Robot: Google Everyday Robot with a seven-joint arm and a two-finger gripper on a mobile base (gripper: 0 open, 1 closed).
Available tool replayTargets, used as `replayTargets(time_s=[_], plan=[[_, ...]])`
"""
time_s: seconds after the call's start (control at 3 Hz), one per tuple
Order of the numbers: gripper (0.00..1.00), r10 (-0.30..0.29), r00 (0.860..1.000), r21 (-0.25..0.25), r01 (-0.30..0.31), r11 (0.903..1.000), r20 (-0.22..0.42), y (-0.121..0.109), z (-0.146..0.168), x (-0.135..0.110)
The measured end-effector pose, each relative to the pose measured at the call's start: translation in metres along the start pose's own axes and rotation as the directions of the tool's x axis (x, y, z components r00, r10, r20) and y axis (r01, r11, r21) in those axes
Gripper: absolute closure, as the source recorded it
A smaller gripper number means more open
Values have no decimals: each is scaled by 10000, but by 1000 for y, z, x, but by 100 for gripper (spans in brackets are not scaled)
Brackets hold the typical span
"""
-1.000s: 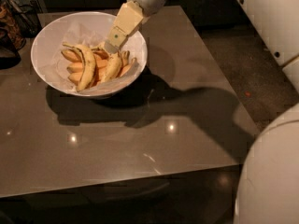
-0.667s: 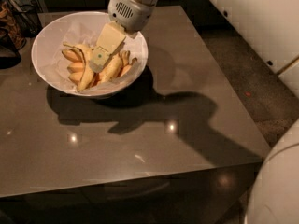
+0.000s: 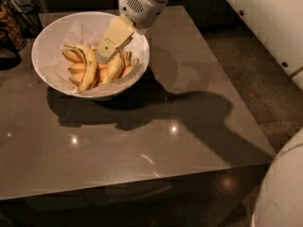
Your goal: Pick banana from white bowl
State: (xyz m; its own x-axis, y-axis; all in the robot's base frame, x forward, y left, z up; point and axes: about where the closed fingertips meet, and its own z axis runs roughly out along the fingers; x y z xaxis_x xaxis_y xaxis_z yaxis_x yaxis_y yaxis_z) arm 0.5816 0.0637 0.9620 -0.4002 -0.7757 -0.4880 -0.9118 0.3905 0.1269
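Gripper (image 3: 103, 56) is above the white bowl (image 3: 45, 39) on the bench (image 3: 118, 160), right over the thick, curved yellow banana (image 3: 113, 69). Can't tell if it's open or clamped.

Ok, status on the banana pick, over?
Gripper still up over white bowl, above the fruit. Banana lies in bowl below gripper tip, not yet lifted. Other bananas packed against it.
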Motion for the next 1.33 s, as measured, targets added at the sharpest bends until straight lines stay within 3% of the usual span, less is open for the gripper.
replayTargets(time_s=[0.67,1.33], plan=[[5,766,9967,46,-767,9970,281,-19,-4,2],[14,193,9986,399,-173,9991,-495,-5,15,-11]])
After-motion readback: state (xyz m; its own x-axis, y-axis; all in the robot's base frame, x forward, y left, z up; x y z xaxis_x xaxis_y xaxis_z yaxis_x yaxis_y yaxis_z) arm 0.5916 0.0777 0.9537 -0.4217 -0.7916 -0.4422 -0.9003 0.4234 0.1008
